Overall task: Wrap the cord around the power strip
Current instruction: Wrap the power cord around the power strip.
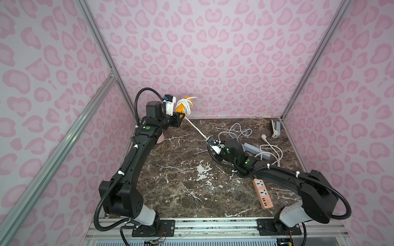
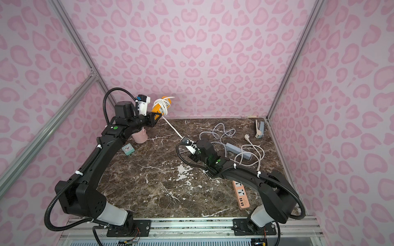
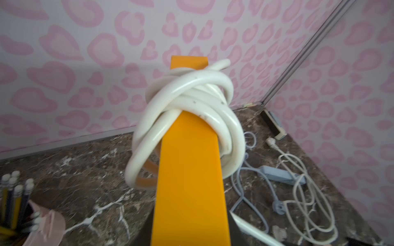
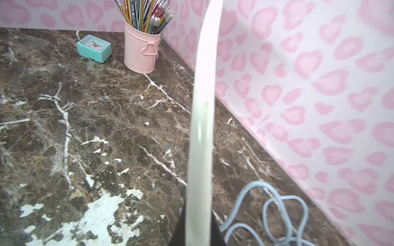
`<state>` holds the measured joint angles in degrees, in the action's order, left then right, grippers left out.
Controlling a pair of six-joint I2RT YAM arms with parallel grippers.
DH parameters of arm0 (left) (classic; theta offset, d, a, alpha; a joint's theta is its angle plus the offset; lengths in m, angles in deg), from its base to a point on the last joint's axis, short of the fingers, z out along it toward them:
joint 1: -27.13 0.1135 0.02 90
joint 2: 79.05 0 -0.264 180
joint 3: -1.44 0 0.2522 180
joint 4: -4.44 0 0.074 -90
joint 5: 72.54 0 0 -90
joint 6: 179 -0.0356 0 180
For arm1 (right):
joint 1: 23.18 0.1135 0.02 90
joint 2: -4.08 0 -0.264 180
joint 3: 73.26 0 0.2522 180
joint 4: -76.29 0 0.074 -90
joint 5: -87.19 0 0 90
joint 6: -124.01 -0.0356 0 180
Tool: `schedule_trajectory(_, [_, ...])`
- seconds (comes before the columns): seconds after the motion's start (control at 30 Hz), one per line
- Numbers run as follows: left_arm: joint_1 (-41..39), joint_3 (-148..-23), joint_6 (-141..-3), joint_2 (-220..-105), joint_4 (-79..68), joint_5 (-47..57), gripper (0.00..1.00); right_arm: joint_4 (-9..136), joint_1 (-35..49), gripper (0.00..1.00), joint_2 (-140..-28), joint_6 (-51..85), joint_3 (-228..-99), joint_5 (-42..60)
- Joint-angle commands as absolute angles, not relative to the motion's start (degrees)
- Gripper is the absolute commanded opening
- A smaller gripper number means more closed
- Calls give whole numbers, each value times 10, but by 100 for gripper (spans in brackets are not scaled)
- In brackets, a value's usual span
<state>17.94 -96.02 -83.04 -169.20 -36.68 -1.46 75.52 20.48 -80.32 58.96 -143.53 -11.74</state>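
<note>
While the left gripper [image 1: 180, 117] is clamped on one end of the orange power strip [image 3: 189, 170], the strip juts up off the table, raised above and just beyond the pink pencil cup [image 2: 139, 135] (on its back-wall side). The white cord [image 3: 187, 100] is looped loosely several times around the strip's middle, with some turns crossing one another. From those loops a straight, taut stretch runs down and away from the cup to the right gripper [image 1: 210, 140]. Its jaws are closed on the cord, well above the marble table [image 1: 181, 191] and well apart from the cup.
</note>
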Motion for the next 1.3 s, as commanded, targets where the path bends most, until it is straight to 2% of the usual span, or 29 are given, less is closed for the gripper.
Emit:
schedule_trajectory(0.0, [151,-959,-947,-1715,-405,133,3,749,211,0,-757,667,-1467,-130])
schedule_trajectory(0.17, [79,-958,-995,-1753,-459,92,3,741,206,0,-765,702,-1558,-114])
schedule_trajectory(0.3, [28,-959,-1018,-1757,-495,-2,3,691,150,0,-815,699,-1644,-69])
schedule_trajectory(0.5, [-23,-939,-1053,-1721,-522,-167,3,576,65,0,-927,671,-1799,43])
schedule_trajectory(0.7, [-34,-933,-1092,-1666,-529,-356,3,481,-35,0,-1031,593,-1914,244])
schedule_trajectory(0.83, [-22,-929,-1036,-1634,-442,-413,3,473,-52,3,-1038,567,-1896,369])
schedule_trajectory(0.93, [-3,-902,-926,-1608,-295,-430,3,513,-52,10,-1025,533,-1846,424])
schedule_trajectory(1.03, [12,-877,-830,-1590,-167,-432,3,619,-52,21,-990,469,-1756,445])
schedule_trajectory(1.13, [15,-891,-822,-1590,-163,-427,3,718,-52,36,-958,412,-1677,462])
schedule_trajectory(1.27, [19,-898,-822,-1589,-177,-416,3,757,-53,43,-943,387,-1625,460])
